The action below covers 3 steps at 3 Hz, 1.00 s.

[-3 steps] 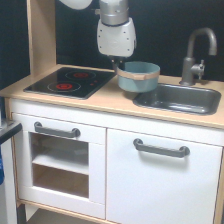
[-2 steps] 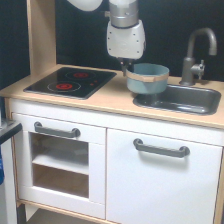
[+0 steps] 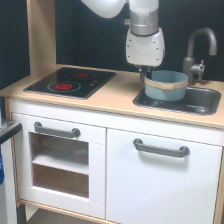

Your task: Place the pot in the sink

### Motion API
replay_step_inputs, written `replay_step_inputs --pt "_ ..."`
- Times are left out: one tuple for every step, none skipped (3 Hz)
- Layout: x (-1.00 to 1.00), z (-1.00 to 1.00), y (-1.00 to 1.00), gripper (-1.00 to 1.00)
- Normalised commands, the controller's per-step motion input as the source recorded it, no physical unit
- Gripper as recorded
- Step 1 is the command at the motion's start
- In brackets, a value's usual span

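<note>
Sitting mouth-up over the sink, the pot is showing me no long axis — it is round, its tan band running level. I cannot tell whether its base is touching the basin floor or hanging just above it. It is occupying the basin's end toward the exterior view's left, leaving open room toward the right, beneath the faucet. My gripper is reaching down at the pot's left rim; whether its jaws are clenched on that rim I cannot tell. I am counting one pot, one sink, one faucet, one stovetop with two red rings, two grey handles on the cabinet front — the stovetop is lying well apart across bare counter.
</note>
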Motion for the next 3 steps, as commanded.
replay_step_inputs --pt "-0.12 -0.59 0.30 -0.41" --pt "-0.06 -0.41 0.22 -0.20" --pt "-0.09 -0.31 0.20 0.04"
